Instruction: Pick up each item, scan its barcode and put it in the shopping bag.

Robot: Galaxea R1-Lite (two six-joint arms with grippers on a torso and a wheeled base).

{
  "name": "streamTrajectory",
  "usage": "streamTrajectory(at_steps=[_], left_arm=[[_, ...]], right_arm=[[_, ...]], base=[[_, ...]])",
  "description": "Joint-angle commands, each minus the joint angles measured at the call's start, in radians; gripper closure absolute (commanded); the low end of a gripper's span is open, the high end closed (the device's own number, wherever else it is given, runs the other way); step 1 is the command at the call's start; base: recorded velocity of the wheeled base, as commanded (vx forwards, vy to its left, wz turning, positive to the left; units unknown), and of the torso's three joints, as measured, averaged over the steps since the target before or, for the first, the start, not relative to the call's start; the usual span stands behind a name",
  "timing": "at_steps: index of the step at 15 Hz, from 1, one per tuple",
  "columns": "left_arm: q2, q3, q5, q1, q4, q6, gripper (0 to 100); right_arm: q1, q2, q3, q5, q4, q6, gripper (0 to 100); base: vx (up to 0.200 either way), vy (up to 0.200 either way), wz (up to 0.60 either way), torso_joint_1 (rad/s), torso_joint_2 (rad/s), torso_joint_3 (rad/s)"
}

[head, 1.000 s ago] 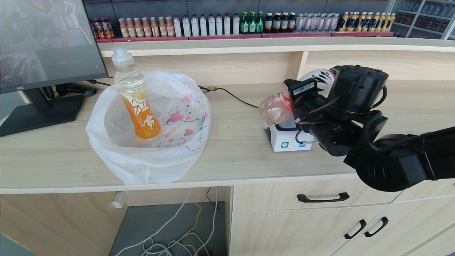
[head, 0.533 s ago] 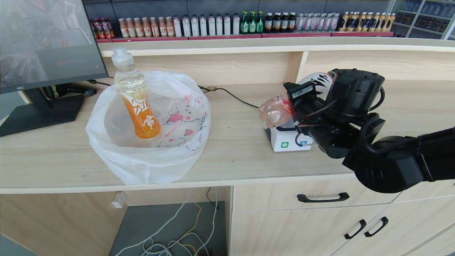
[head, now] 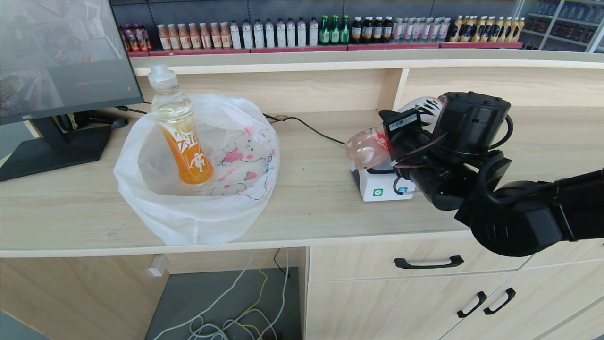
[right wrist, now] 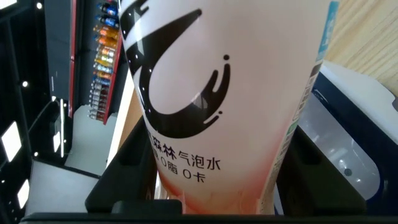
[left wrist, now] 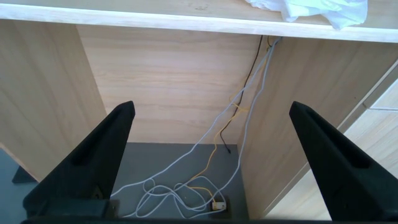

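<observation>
Pink bottle (head: 365,146), clamped in right end effector (head: 399,141), hangs over scanner (head: 380,183) near shopping bag (head: 188,219).

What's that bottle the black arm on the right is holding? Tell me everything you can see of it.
The bottle is clear plastic with a pinkish tint, wrapped in a white label bearing a bold black brush-like swirl and small print. It lies roughly sideways, its ribbed base pointing to the robot's left, over the white scanner box. The right gripper clamps it around the middle, a finger on either side.
</observation>
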Motion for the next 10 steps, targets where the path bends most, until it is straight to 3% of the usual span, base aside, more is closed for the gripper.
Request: streamTrajectory(at_steps=[1,10], left_arm=[[0.0,0.0,0.0,0.001,0.0,0.0,0],[0.0,0.0,0.0,0.001,0.0,0.0,0]], right_arm=[[0.002,-0.004,0.0,0.0,0.0,0.0,100],[0.001,-0.063,0.043,-0.002,0.0,-0.003,100]], base=[[0.0,0.0,0.0,0.0,0.0,0.0],[0.0,0.0,0.0,0.0,0.0,0.0]])
